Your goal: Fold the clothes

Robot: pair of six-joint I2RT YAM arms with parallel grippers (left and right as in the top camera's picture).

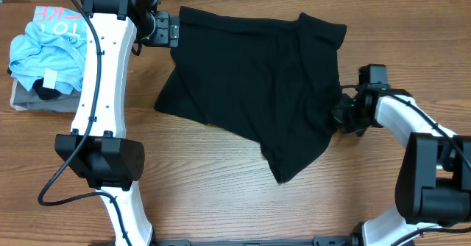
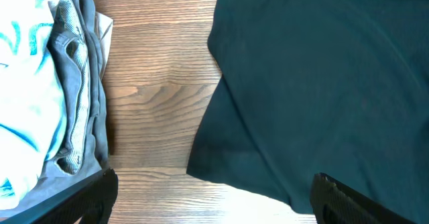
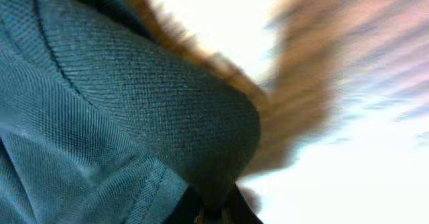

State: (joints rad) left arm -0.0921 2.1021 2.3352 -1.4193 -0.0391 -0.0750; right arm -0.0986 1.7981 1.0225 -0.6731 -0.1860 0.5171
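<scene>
The clothes (image 1: pixel 250 84), one large black garment, lie loosely spread across the middle of the wooden table, with a fold along the right side. My left gripper (image 1: pixel 174 32) hovers at the garment's far left corner. In the left wrist view this gripper (image 2: pixel 214 207) is open: its fingertips (image 2: pixel 90 194) stand wide apart over bare wood and the cloth's edge (image 2: pixel 322 83), with nothing between them. My right gripper (image 1: pixel 341 117) is at the garment's right edge. In the right wrist view that gripper (image 3: pixel 211 214) is shut on a bunched fold of the dark knit fabric (image 3: pixel 134 96).
A light blue printed T-shirt (image 1: pixel 44 51) lies on a folded grey-tan garment (image 1: pixel 29 99) at the far left of the table, also seen in the left wrist view as blue cloth (image 2: pixel 27 83) over grey (image 2: pixel 84 83). Bare wood (image 1: pixel 221 187) lies in front of the black garment.
</scene>
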